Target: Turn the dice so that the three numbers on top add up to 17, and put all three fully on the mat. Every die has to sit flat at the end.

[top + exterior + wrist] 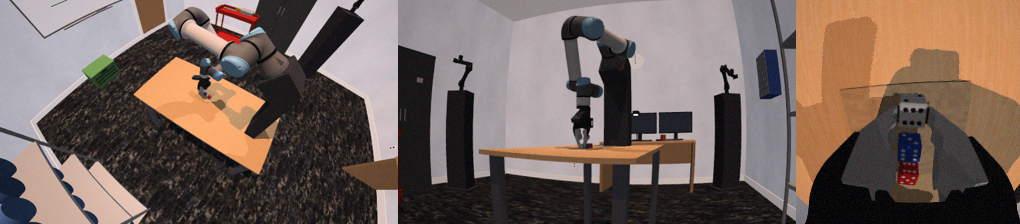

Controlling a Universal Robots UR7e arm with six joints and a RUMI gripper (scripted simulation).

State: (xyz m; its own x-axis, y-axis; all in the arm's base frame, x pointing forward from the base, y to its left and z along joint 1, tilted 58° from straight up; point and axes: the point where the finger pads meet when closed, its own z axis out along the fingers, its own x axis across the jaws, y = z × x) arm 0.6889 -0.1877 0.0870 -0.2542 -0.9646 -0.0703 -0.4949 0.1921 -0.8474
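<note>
I count three dice in a row beneath me: one white die (913, 113) with black pips, one blue die (909, 147), one red die (908, 173), both white-dotted. All are small, matte cubes. My pincer (912, 120) is clamped on the white die, over the thin translucent mat (951, 97) near the wooden bench's (174, 90) far long edge.

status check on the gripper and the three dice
Gripper shut on white die over the mat. Blue die and red die lined up between the fingers. Nothing in the way.
</note>
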